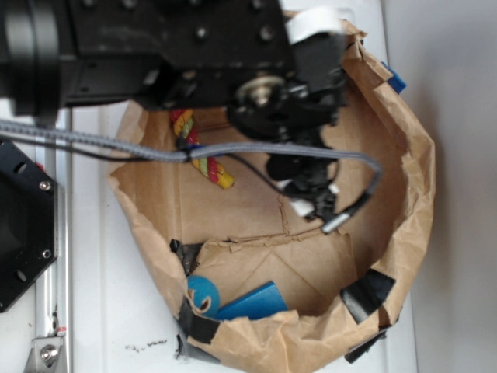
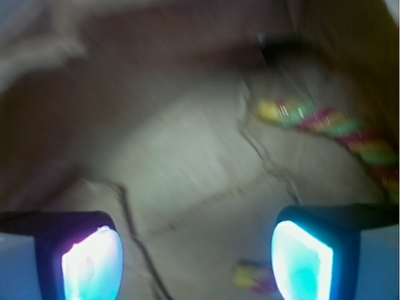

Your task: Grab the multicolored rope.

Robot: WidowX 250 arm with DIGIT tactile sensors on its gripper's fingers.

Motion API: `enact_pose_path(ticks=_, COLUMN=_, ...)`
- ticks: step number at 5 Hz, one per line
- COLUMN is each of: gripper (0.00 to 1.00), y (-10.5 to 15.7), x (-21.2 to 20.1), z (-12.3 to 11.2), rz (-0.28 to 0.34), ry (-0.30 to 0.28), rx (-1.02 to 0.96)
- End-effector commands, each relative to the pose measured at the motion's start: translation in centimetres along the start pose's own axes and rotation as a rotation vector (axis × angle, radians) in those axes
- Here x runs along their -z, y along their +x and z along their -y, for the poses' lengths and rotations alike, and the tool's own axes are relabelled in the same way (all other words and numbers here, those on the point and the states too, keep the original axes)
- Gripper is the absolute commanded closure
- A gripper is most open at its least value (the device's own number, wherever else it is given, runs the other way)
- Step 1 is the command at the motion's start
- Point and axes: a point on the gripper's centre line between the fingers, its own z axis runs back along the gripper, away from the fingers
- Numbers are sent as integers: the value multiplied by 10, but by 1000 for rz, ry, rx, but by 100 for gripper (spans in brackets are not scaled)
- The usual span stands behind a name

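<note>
**Claw wide open, rope not held**

We see the gripper [image 2: 197, 259] spread wide over the bag [image 1: 411, 194] floor, nothing between its fingers [image 2: 90, 262]. The rope [image 2: 331, 128] lies at 2 o'clock in the blurred wrist view, apart from the claw; in the exterior view it's partly hidden under the arm [image 1: 155, 47].

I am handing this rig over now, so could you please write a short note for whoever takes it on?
Claw: open, nothing between its fingers, hanging inside the crumpled brown paper bag.
Multicoloured twisted rope of red, yellow and green strands: lying on the bag floor, ahead and to the right in the wrist view, apart from the claw.
Done: claw is in the bag.
Left: reach the rope, close on it, lift.
</note>
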Motion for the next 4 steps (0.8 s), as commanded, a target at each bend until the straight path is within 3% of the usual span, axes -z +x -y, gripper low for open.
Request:
enact_pose_path(ticks=1, gripper=0, y=-29, x=-11, z=-30, rz=2, ry=-12, rx=-50)
enact_pose_path(ticks=4, gripper=0, y=-23, x=-20, z=-47, rz=-23, ry=18, rx=-145)
